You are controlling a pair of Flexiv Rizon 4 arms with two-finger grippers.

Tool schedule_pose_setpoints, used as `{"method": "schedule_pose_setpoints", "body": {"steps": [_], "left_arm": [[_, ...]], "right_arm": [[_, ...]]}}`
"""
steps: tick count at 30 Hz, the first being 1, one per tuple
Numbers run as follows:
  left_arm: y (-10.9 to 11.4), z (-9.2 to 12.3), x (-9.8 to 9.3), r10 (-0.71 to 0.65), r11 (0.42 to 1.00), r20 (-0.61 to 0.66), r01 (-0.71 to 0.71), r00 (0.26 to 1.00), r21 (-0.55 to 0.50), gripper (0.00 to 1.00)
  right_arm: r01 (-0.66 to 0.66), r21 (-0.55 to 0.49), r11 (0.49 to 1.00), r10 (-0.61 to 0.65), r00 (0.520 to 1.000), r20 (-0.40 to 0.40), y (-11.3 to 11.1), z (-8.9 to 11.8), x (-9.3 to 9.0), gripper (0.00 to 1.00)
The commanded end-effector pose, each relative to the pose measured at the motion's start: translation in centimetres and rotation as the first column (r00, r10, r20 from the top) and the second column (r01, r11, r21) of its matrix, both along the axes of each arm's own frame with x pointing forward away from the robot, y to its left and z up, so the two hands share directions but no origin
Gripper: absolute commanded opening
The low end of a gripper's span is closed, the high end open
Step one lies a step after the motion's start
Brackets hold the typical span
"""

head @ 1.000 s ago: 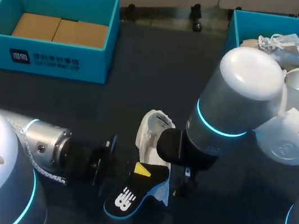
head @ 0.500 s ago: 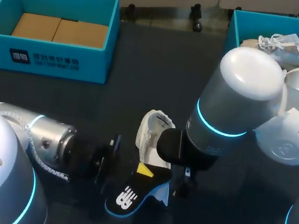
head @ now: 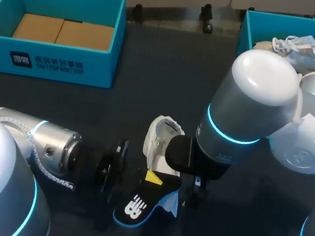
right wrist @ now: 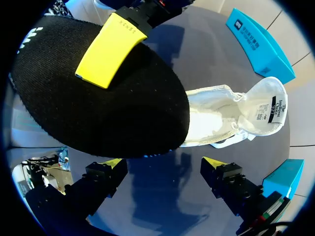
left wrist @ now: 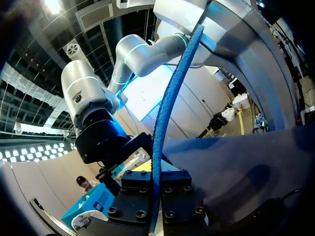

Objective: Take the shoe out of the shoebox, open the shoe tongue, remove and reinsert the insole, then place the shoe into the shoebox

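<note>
My left gripper is shut on a black insole with a blue edge, holding it well above the table in the head view. From the left wrist, the insole stands edge-on between the closed fingers of that gripper. The white shoe lies on the table just beyond the insole, partly hidden by my right arm. My right gripper hangs open over the table, with the insole and the shoe to the left of it. A yellow fingertip of the left gripper presses on the insole.
A blue shoebox with a cardboard insert stands at the back left. Another blue box at the back right holds a second white shoe. The table is dark.
My left arm has shifted a little to the right, and the insole has moved slightly with it. The right arm and the shoe have kept still.
</note>
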State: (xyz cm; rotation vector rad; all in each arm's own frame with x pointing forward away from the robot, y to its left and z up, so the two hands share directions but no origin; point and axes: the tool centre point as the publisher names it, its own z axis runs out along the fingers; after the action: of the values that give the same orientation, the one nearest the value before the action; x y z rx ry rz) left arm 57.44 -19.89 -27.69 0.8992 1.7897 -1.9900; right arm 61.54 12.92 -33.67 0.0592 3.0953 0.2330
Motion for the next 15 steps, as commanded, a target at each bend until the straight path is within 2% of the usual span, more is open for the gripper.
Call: {"method": "schedule_pose_setpoints", "body": {"steps": [1,7,15], "left_arm": [[-0.68,-0.33,0.44,-0.004,1.000,0.001,0.004,1.000,0.004,0.00],[-1.08,-1.21,1.05,0.009,1.000,0.000,-0.009,1.000,0.024,0.00],[-0.27,-1.29,1.16,0.004,1.000,-0.026,-0.003,1.000,0.022,0.00]], "right_arm": [[0.001,0.000,1.000,-0.001,1.000,0.000,0.13,-0.21,-0.03,1.00],[0.001,0.000,1.000,-0.001,1.000,0.000,0.13,-0.21,-0.03,1.00],[0.001,0.000,1.000,-0.001,1.000,0.000,0.13,-0.21,-0.03,1.00]]}}
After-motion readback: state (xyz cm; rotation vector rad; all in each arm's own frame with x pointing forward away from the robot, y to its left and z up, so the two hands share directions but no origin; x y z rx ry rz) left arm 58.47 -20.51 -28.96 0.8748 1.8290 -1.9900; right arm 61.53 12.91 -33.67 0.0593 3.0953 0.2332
